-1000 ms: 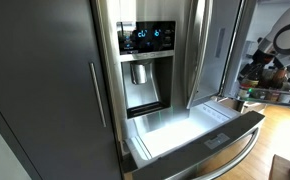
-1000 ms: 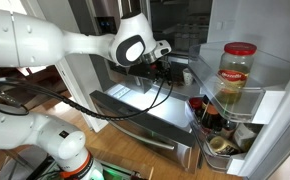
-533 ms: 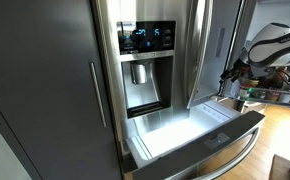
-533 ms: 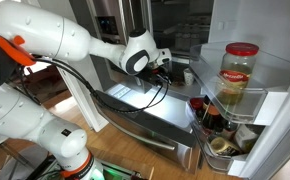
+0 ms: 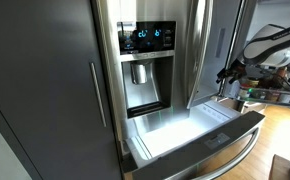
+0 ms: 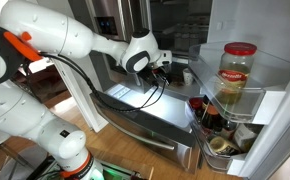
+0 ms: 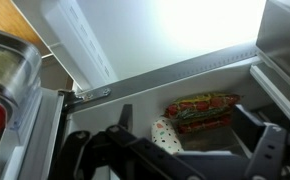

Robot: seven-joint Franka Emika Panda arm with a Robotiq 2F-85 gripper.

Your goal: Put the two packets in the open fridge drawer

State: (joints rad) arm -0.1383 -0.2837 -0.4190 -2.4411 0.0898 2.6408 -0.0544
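Fridge drawer point(image 5: 221, 140) stands pulled out, white interior lit. Arm point(image 6: 85, 40) reaches in above it; the same reach shows in both exterior views. Wrist view: jaws spread wide, nothing clamped. Reddish packet point(image 7: 200, 108) and pale packet point(image 7: 165, 132) lie just beside each other on a white surface, seen betw. the jaws, below grey ledge point(image 7: 165, 80). Cannot tell if that surface is the drawer floor.

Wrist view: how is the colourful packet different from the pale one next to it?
The colourful packet has red, yellow and green bands; the pale packet is whitish with reddish spots. The colourful packet looks longer and lies stretched sideways; the pale packet looks smaller and rounder, and part of it is hidden. Both are small and lie close together.
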